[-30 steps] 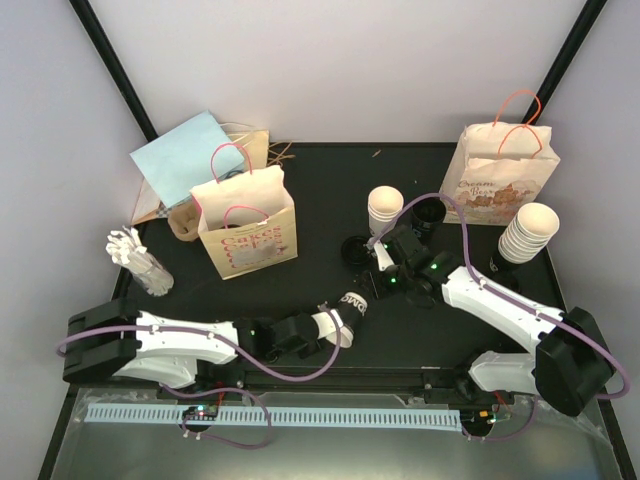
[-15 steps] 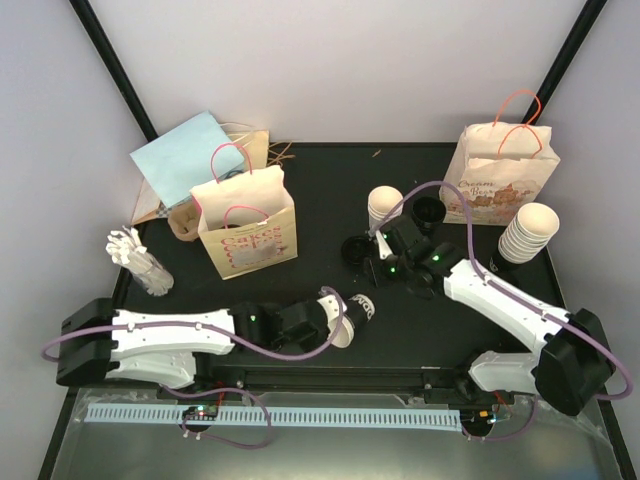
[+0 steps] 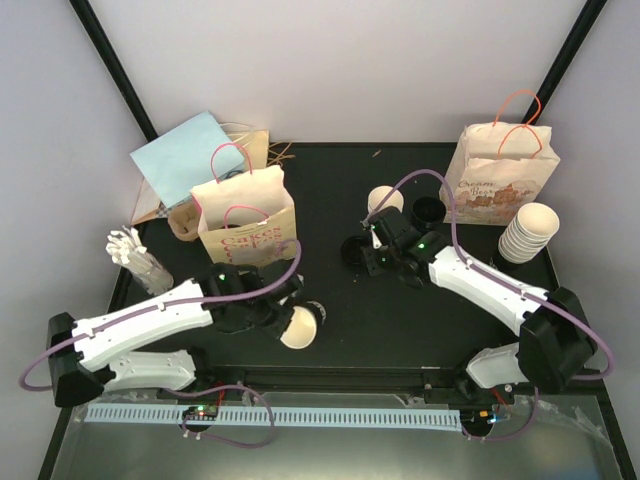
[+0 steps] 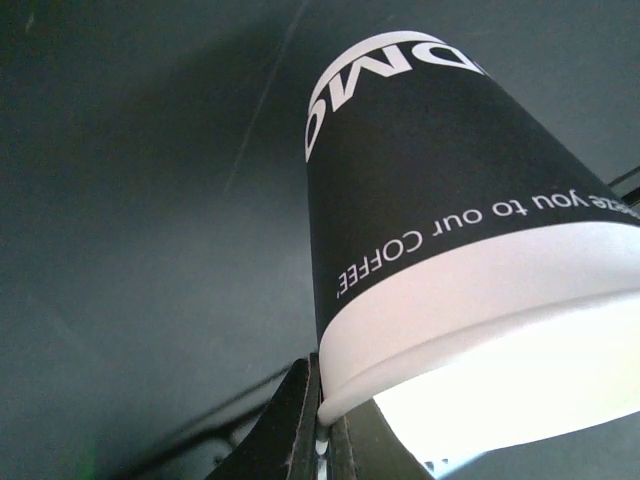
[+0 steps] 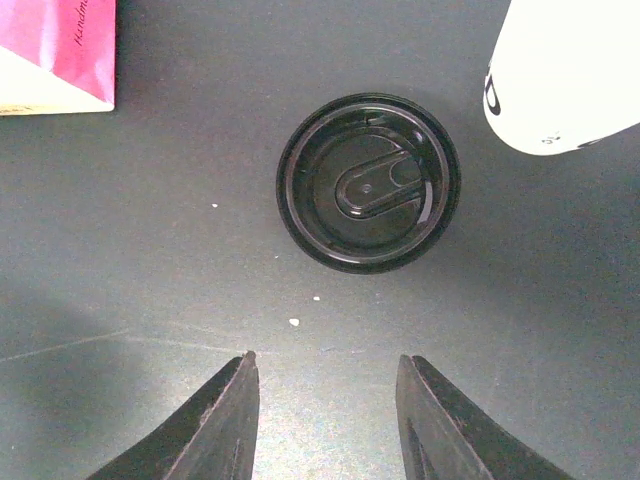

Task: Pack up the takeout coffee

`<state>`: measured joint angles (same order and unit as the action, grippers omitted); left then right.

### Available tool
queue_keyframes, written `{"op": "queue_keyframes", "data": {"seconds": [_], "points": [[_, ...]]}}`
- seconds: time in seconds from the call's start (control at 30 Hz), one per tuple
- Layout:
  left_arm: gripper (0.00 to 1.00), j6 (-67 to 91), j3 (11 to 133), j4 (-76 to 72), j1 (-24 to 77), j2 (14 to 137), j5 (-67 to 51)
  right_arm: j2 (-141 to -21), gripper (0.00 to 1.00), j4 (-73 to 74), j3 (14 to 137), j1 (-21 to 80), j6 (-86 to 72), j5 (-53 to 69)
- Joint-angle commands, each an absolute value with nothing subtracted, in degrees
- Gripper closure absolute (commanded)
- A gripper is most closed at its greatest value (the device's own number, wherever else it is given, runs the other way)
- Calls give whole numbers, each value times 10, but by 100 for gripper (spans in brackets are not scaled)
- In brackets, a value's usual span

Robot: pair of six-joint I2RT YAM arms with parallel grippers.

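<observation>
**Pinching the rim: left gripper [image 3: 278, 316] lifts a sleeved cup [image 4: 440, 230] in front of the Cakes bag [image 3: 245, 225]**

Tilted almost onto its side, the paper coffee cup hangs just in front of the Cakes bag, on the side nearest the arm bases, clear of the black table [image 3: 420, 320]. The left gripper's fingers are pressed together on one spot of the cup's rolled lip, with the white band and the mouth towards the wrist and the black sleeve pointing away. No liquid shows in the mouth, so the cup is probably empty and very light.

Such a cup is thin-walled and dents easily. The rolled lip is likely its stiffest part, which makes it a sound place to hold. A one-sided pinch lets the body swing, though, so slow wrist turns would suit it. The card sleeve offers better friction than the glossy white band.

Well to the right of the bag, the right gripper [image 5: 325, 420] hovers with its fingers spread and nothing between them. A black lid [image 5: 368, 182] lies flat on the table just beyond the tips, next to a white cup stack [image 5: 565, 70]. The lid looks like thin, springy plastic sitting low against the table. A grasp across its raised outer edge seems the only purchase, and too hard a squeeze could make it pop free.
</observation>
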<state>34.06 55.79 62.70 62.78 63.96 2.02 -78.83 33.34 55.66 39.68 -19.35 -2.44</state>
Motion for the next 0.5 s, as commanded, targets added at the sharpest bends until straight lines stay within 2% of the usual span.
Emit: {"op": "queue_keyframes", "data": {"seconds": [0.0,0.33,0.37,0.4,0.47], "points": [[98,379,610,784,584,632,-47,-790,60,300,550,396,-186,-24],[98,263,641,850,501,713,-100,-807,62,297,537,396,-167,-6],[97,255,639,847,496,720,-106,-803,62,296,534,397,-167,-7],[91,248,637,849,490,729,-111,-799,62,295,532,397,-166,-6],[89,231,633,852,484,761,-117,-793,62,294,527,397,-166,-6]]}}
